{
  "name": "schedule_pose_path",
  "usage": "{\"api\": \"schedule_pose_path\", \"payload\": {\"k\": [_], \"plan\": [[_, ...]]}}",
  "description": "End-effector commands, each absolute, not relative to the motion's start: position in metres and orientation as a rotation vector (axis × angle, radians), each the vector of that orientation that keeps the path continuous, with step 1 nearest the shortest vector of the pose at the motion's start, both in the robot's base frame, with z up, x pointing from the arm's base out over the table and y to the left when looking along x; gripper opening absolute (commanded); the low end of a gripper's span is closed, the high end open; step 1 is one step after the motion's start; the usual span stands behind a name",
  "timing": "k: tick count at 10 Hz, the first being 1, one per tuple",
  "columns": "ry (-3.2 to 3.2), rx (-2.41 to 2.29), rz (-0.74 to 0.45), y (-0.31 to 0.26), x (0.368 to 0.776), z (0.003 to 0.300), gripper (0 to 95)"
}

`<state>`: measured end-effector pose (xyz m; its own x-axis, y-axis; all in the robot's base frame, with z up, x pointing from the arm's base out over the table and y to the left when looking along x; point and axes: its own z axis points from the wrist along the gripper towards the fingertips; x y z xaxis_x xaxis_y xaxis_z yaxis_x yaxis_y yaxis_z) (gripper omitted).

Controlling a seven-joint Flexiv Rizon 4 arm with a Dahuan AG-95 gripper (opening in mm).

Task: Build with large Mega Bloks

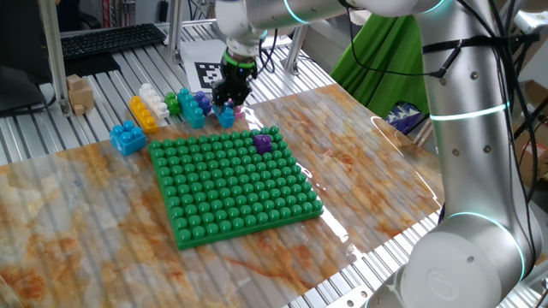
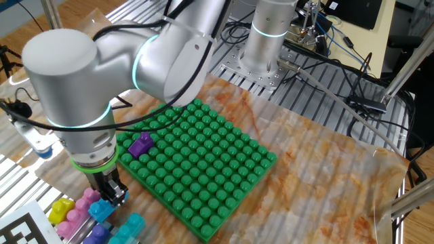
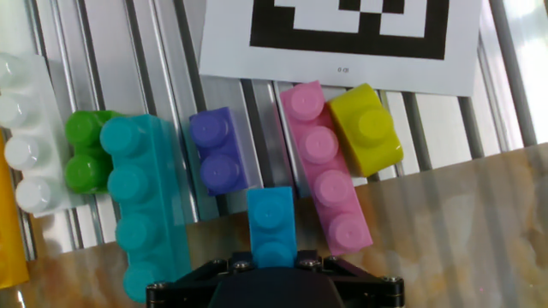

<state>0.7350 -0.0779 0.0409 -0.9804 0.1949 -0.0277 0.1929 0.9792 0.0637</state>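
My gripper stands over a cluster of Mega Bloks at the far edge of the table, its jaws closed on either side of a small light-blue brick. It also shows in one fixed view and the other fixed view. Around it lie a pink brick, a yellow brick, a purple brick, a long teal brick, a green brick and a white brick. One small purple brick sits on the green baseplate.
A printed marker card lies just beyond the bricks. A blue brick and a long yellow brick lie left of the baseplate. A small wooden block stands at the far left. The robot's base rises at the right.
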Motion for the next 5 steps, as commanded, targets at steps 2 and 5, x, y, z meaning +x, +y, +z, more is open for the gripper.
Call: {"api": "schedule_pose_path", "payload": {"k": [2,5], "plan": [[3.109,0.328,0.092,-0.077,0.730,0.059,0.0],[3.126,0.378,0.077,-0.070,0.705,0.084,0.0]]}}
